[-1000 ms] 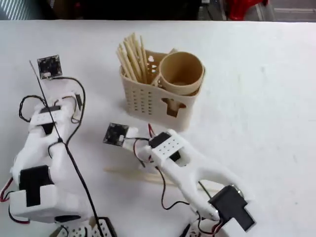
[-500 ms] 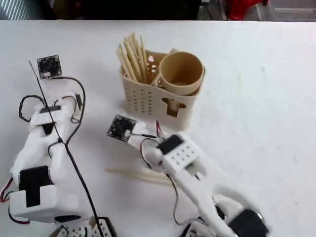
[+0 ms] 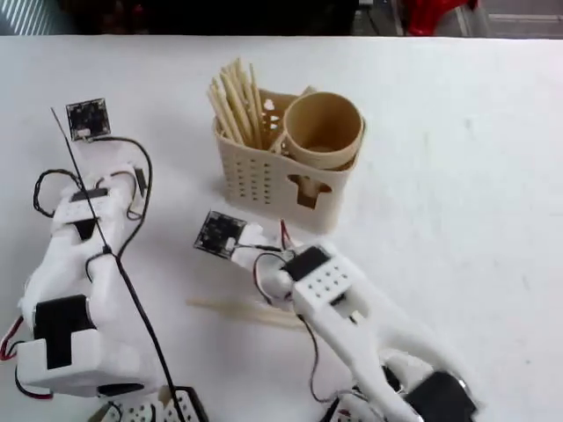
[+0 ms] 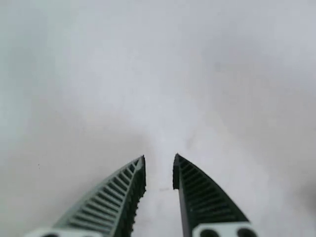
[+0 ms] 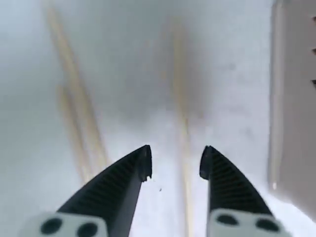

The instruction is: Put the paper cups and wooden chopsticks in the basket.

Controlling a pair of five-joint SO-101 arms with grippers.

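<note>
The cream perforated basket (image 3: pixel 264 180) stands mid-table and holds a bundle of wooden chopsticks (image 3: pixel 233 101) and a tan paper cup (image 3: pixel 323 130). Loose chopsticks (image 3: pixel 242 311) lie flat on the table just in front of it, partly under my right arm (image 3: pixel 330 286). The right gripper (image 5: pixel 177 154) hangs open low over them, one chopstick (image 5: pixel 179 94) running in line with the gap between its fingers and two more (image 5: pixel 71 94) off to one side. My left gripper (image 4: pixel 159 163) is slightly open over bare table, holding nothing. The left arm (image 3: pixel 75 255) rests at the table's left.
The basket wall (image 5: pixel 294 98) stands close beside the right gripper. Black cables (image 3: pixel 132 290) trail over the left arm and the table. The white table (image 3: pixel 466 176) stretches wide to the right of the basket.
My right arm has shifted a little to the right above the loose chopsticks and its rear links have swung toward the near edge. The left arm and the basket's contents are unchanged.
</note>
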